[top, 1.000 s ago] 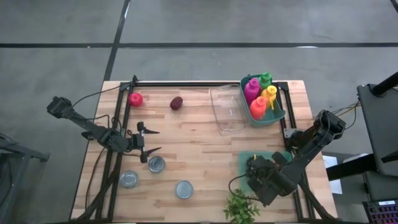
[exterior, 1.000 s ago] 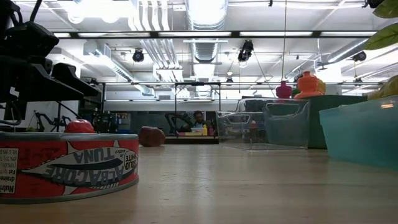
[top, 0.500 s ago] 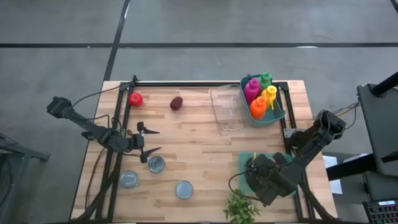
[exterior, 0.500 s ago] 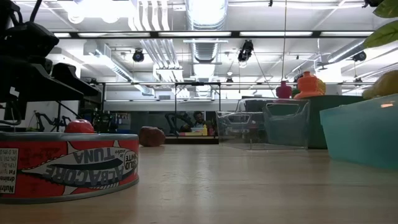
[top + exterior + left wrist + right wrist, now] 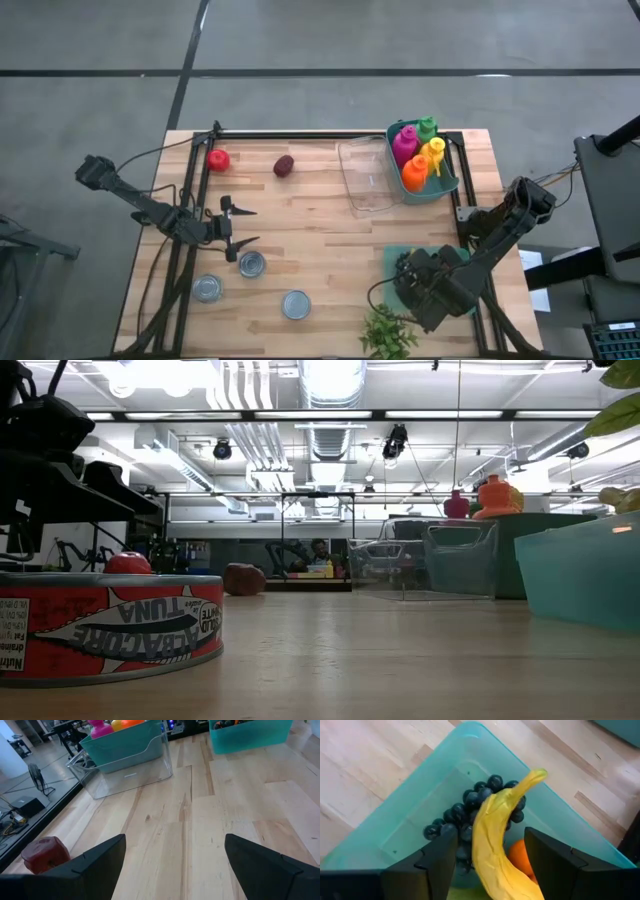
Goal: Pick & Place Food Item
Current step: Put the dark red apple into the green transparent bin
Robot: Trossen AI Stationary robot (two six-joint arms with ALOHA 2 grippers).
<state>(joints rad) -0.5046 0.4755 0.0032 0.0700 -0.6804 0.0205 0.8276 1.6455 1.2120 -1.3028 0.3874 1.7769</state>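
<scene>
The right gripper (image 5: pixel 490 852) hangs over the teal bin (image 5: pixel 410 815), fingers (image 5: pixel 427 862) parted, clear of the banana (image 5: pixel 495 845) lying between them on dark grapes (image 5: pixel 465 815) beside an orange (image 5: pixel 520 852). The left gripper (image 5: pixel 243 226) waits spread wide above bare table (image 5: pixel 320 230).

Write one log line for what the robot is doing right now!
right gripper: open, over banana in teal bin | left gripper: open, waiting by cans
</scene>
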